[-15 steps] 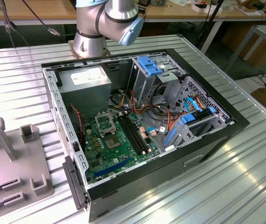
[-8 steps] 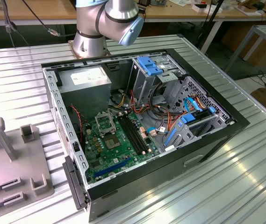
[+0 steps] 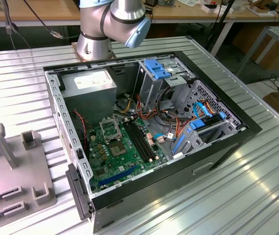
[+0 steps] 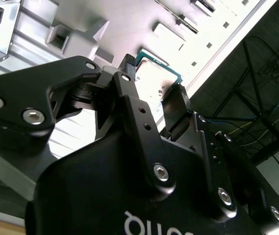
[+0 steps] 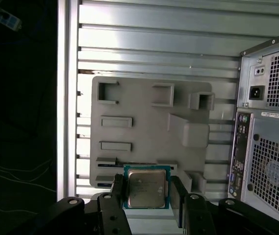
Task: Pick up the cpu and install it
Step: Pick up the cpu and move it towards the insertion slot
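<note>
Over one grey slotted plate (image 5: 144,105): one cpu (image 5: 146,188) gripped between two fingers (image 5: 178,196) of tool (image 5: 147,197); one computer case (image 5: 271,147) beside plate.

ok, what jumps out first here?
The cpu, silver-topped with a green rim, is clamped in the gripper above the grey fixture tray in the first wrist view. In the exterior view, the open computer case lies on the slatted metal table, green board exposed.

Socket frame (image 3: 111,128) open from above; power supply (image 3: 92,84), cables (image 3: 151,115), drive cage (image 3: 154,81) close by.
</note>
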